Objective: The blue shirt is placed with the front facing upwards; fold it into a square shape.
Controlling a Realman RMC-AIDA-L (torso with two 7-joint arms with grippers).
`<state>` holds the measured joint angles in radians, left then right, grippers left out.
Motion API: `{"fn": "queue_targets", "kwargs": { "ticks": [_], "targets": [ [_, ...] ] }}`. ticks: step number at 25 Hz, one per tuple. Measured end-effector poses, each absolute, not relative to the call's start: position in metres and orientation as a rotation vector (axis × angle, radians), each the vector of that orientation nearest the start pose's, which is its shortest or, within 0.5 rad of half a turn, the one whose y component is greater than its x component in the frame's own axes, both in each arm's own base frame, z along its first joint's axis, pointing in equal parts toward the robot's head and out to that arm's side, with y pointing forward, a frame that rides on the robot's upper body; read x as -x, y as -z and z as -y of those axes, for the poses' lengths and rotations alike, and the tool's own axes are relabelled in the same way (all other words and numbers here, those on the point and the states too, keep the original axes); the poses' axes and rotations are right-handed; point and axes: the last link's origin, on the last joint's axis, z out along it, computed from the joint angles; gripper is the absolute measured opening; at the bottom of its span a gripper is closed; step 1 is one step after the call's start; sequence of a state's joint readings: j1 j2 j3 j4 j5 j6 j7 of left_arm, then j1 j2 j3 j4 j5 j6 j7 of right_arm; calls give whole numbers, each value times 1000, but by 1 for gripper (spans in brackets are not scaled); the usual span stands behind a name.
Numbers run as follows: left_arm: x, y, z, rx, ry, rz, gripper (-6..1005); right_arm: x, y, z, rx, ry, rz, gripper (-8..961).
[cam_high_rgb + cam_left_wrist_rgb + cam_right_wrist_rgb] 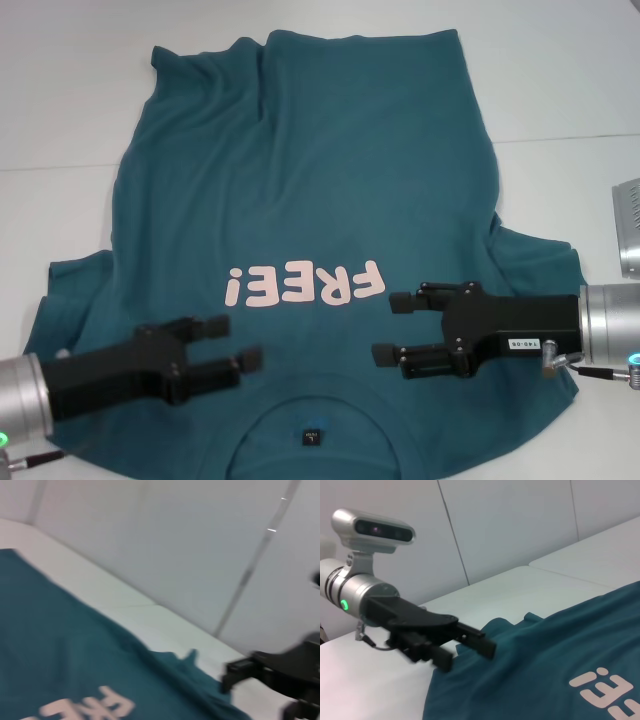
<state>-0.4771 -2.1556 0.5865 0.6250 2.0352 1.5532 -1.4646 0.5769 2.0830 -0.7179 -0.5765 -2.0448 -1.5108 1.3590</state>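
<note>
The blue shirt [300,180] lies spread on the white table [60,120], front up. Its pale pink "FREE!" print [305,288] and small black neck label [311,436] are at the near end. My left gripper [235,342] is open and empty, above the shirt's near left part beside the collar. My right gripper [388,326] is open and empty, above the near right part just under the print. The right wrist view shows the shirt [560,650] with the left gripper [470,652] over its sleeve edge. The left wrist view shows the shirt [50,650] and one of the right gripper's fingers [240,667].
The grey ribbed device [628,230] at the head view's right edge is my right arm's wrist camera. A seam [570,137] runs across the table beyond the right sleeve. White wall panels stand behind the table in both wrist views.
</note>
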Motion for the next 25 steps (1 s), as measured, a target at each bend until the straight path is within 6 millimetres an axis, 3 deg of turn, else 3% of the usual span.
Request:
{"fn": "queue_targets", "kwargs": {
  "ticks": [16,25],
  "targets": [
    [315,-26,-326,2253,761,1234,814,-255,25,-334,2787,-655,-648,869],
    [341,-36,-339,2045,640,1345,814,-255,25,-335,2781,-659,-669,868]
  ]
}}
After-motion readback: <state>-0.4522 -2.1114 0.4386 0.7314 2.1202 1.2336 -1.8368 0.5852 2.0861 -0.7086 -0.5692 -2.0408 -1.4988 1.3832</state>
